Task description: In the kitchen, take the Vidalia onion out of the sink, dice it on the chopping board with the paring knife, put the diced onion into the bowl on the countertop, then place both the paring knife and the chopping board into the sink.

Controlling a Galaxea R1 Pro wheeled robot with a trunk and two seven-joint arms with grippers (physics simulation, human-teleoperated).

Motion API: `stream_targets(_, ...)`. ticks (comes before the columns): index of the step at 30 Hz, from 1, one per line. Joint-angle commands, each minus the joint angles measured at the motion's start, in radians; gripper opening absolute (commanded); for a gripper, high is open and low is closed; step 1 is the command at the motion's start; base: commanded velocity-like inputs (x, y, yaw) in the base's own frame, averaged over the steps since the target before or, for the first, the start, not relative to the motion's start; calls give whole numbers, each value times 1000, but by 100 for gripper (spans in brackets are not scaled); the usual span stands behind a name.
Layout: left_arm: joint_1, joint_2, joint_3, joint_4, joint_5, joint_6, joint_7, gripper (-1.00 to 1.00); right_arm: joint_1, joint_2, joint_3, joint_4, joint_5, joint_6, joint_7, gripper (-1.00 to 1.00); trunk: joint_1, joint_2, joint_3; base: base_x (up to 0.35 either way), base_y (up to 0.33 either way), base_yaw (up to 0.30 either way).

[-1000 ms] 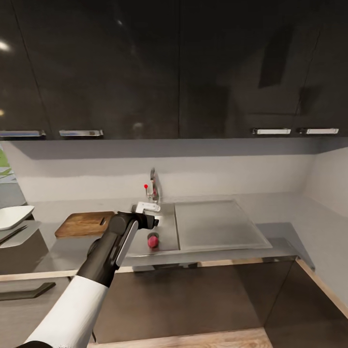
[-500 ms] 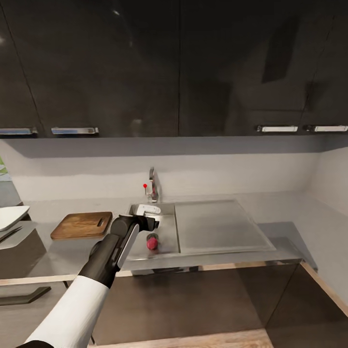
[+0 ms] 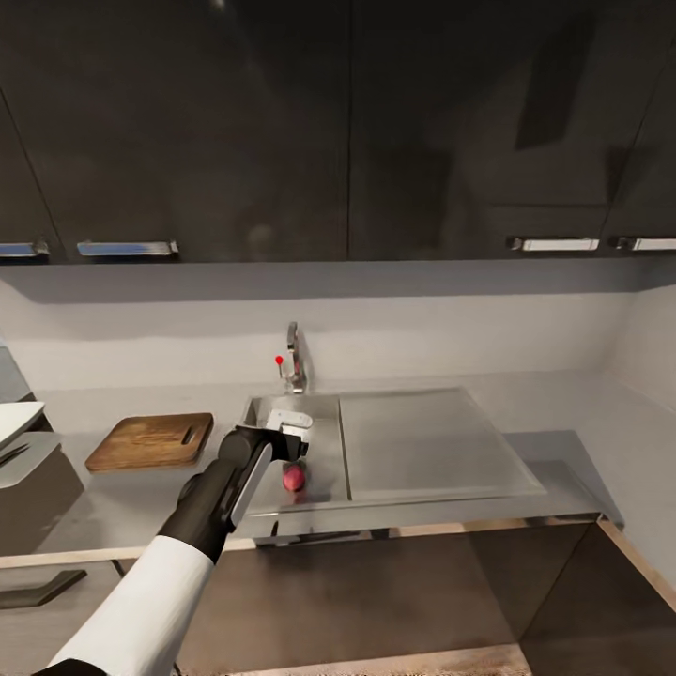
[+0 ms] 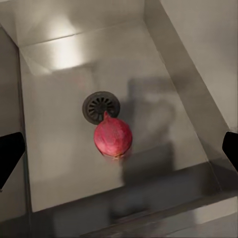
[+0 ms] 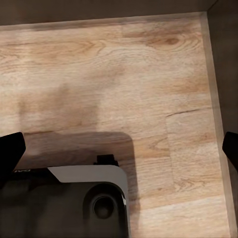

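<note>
The Vidalia onion point(image 3: 293, 479), a small pinkish-red ball, lies on the floor of the sink point(image 3: 324, 441) near its front wall. In the left wrist view the onion point(image 4: 113, 138) rests beside the round drain point(image 4: 100, 106). My left gripper point(image 3: 297, 451) hangs open just above it, its dark fingertips point(image 4: 10, 154) wide apart on either side. The chopping board point(image 3: 150, 441) lies on the countertop point(image 3: 122, 498) left of the sink. The white bowl point(image 3: 14, 420) peeks in at the far left, with a dark sliver, probably the paring knife point(image 3: 9, 457), below it. My right gripper point(image 5: 119, 148) is open over the wood floor.
A chrome tap point(image 3: 294, 361) with a red knob stands behind the basin. A flat drainboard point(image 3: 422, 446) extends to the right of it. Glossy black upper cabinets point(image 3: 338, 131) hang overhead. The right wrist view shows pale wood floor point(image 5: 114, 74) and part of the robot's base point(image 5: 94, 193).
The head camera has shifted, so the whole scene spread outward. My left gripper has come down and closer to the onion, which has stayed in place in the sink.
</note>
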Motion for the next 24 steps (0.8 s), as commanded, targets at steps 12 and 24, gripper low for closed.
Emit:
stream_targets(12,-1,0,-2,104,6,-94,9,100,-1,0,-7,1,10,-2,-5,100,1,-2,-22,16,0,0)
stream_targets(24,-1,0,-2,115,8,-107,9,100,-1,0,-7,1,10,-2,-5,100,1,-2,-41,144,0,0)
